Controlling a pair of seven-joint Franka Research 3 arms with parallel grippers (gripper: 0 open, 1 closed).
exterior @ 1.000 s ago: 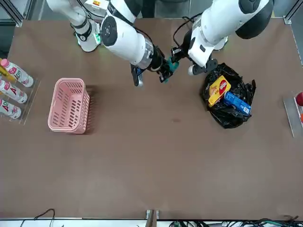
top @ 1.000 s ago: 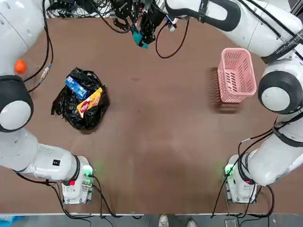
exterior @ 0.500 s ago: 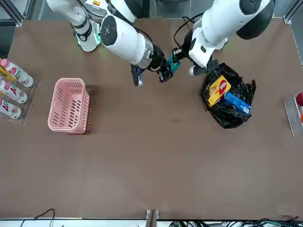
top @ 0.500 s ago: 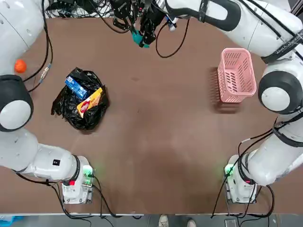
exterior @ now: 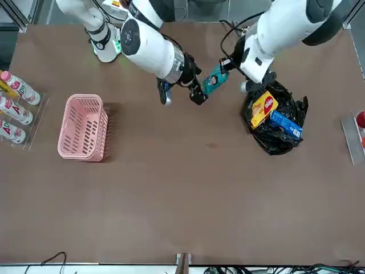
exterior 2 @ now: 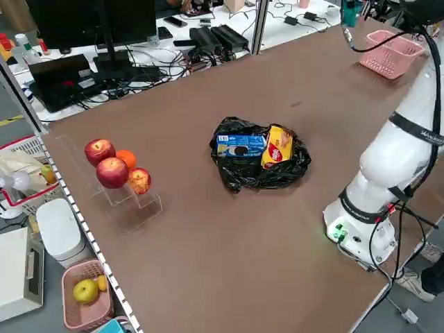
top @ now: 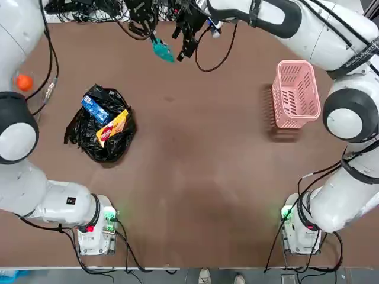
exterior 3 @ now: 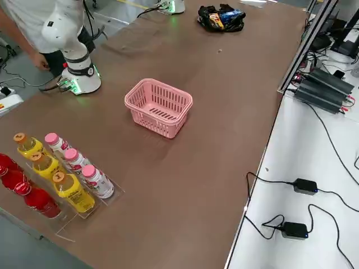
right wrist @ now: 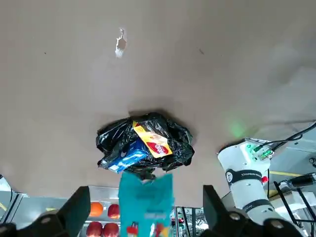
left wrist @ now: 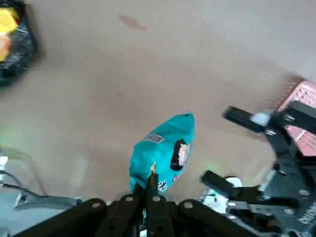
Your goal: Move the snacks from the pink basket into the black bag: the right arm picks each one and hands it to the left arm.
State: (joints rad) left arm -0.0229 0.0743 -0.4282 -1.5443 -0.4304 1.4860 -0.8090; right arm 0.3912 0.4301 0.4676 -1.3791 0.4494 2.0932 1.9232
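The small teal snack (top: 161, 50) hangs above the far middle of the table, and my left gripper (top: 152, 39) is shut on its upper edge. The left wrist view shows the left gripper (left wrist: 150, 185) pinching that teal snack (left wrist: 165, 148). My right gripper (top: 185, 42) stands open just beside the packet without touching it; its wrist view shows the spread fingers (right wrist: 74, 212) either side of the teal snack (right wrist: 145, 212). The blue snack (top: 95, 108) and the yellow snack (top: 112, 127) lie in the black bag (top: 89, 136) at the left. Nothing shows inside the pink basket (top: 277, 89) at the right.
Bottles (exterior 3: 73, 179) stand in a clear rack beyond the basket (exterior 3: 160, 106). Fruits (exterior 2: 114, 166) sit on a clear stand at the table's left edge. Cables (top: 106, 9) crowd the far edge. A person's hand (exterior 3: 39, 59) shows beside the right arm's base.
The right gripper has opened and let go of the teal snack. The left gripper has closed on it and carried it a little to the left, away from the right fingers.
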